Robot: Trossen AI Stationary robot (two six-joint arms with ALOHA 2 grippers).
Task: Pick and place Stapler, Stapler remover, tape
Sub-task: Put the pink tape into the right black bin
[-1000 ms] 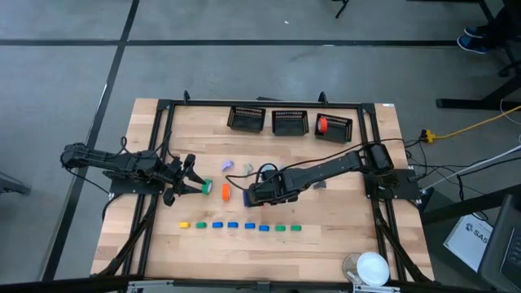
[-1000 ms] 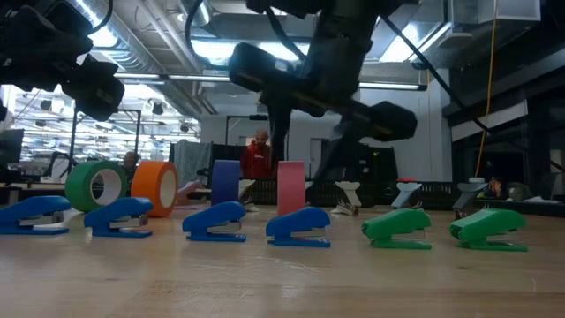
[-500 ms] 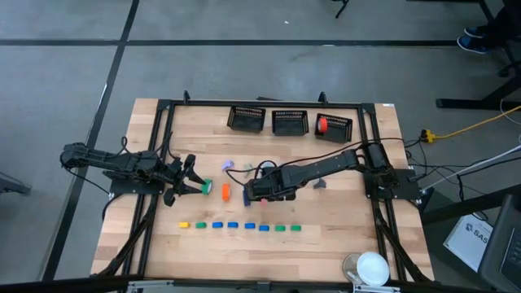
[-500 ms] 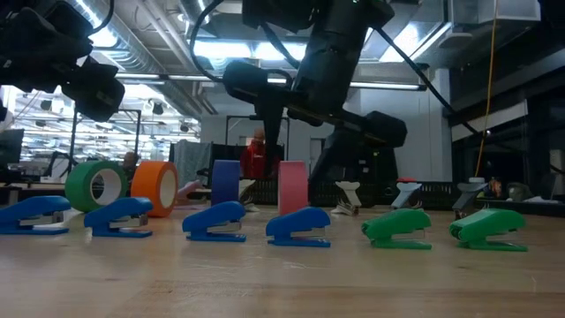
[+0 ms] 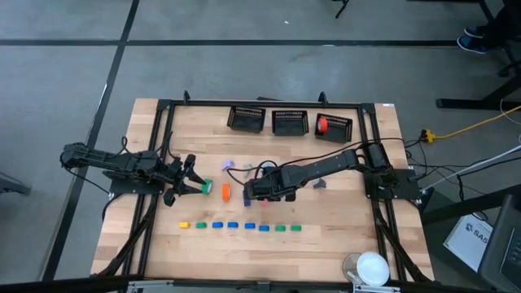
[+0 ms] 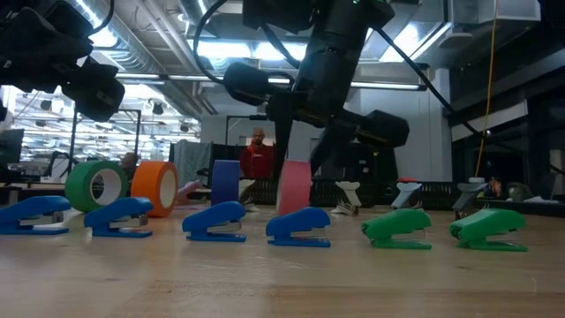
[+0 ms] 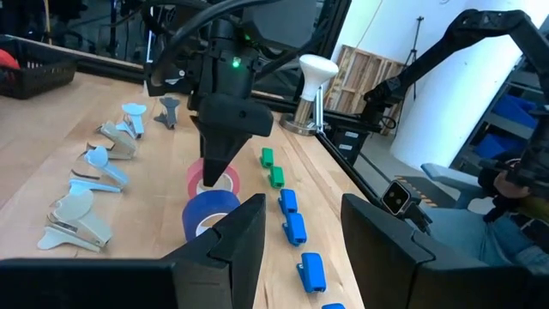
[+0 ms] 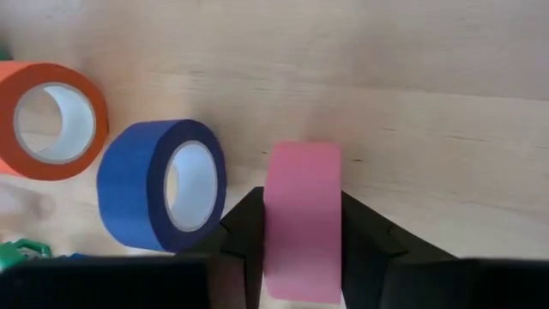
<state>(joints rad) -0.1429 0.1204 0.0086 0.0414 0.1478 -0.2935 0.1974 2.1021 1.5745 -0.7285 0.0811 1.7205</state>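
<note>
The pink tape roll [image 8: 302,221] stands on edge near the middle of the high view, just right of the blue tape roll [image 8: 163,184], and the right claw [image 8: 300,199] has it. One dark finger lies against each flat face in the right wrist view, so the claw looks clenched on the roll, not merely straddling it. The pinch seems centred across the roll's width, which I'd judge good. To do this step well, the lift should go straight up before any sideways travel, since the blue roll is just beside it and the orange tape roll [image 8: 51,120] stands a little farther left. A slanted pull could knock them rolling. From there the likely path runs toward the three black baskets [image 5: 289,122] along the top of the table [image 5: 342,244]. The row of small staplers [image 5: 233,225] sits lower in the frame, clear of that path. At centre left, the left claw [image 5: 189,185] hangs released just beside the green tape roll [image 5: 207,188], holding nothing.
</note>
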